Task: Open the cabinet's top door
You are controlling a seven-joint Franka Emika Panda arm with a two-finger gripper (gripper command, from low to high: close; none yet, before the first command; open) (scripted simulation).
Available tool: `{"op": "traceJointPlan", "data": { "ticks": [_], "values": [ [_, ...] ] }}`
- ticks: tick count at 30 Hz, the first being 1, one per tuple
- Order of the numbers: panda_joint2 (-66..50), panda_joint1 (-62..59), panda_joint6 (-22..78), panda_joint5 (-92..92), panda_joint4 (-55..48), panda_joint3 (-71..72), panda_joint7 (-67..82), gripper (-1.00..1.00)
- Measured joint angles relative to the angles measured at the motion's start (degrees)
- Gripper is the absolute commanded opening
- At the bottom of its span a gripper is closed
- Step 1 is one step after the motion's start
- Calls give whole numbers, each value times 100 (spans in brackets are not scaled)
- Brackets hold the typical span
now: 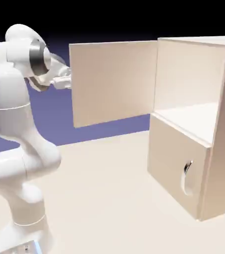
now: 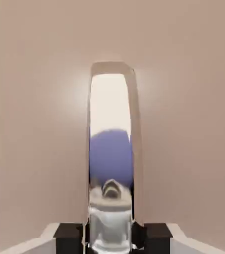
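At the hand, the curved silver handle (image 2: 111, 149) is being clamped between the small black fingers (image 2: 70, 237) of the closed gripper (image 2: 110, 238), and the grip should be kept square while the flat beige top door (image 1: 112, 82) is being swung wide. Farther off, the tall light-beige cabinet (image 1: 223, 134) is standing with its upper compartment exposed and the shorter lower panel (image 1: 176, 166) shut; nothing is being seen in the way.

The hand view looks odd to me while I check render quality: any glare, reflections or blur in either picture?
Hand view: the silver handle mirrors the violet backdrop, with a pale glow on the top door around it; edges soft. Exterior view: even light, upper backdrop fades to black, no blur.
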State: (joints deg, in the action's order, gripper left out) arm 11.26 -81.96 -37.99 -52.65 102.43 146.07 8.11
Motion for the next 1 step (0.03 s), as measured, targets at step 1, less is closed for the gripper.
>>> {"op": "traceJointPlan", "data": {
  "ticks": [1],
  "values": [
    [187,-49,52,78,-208,-18,57,-100]
  ]
}}
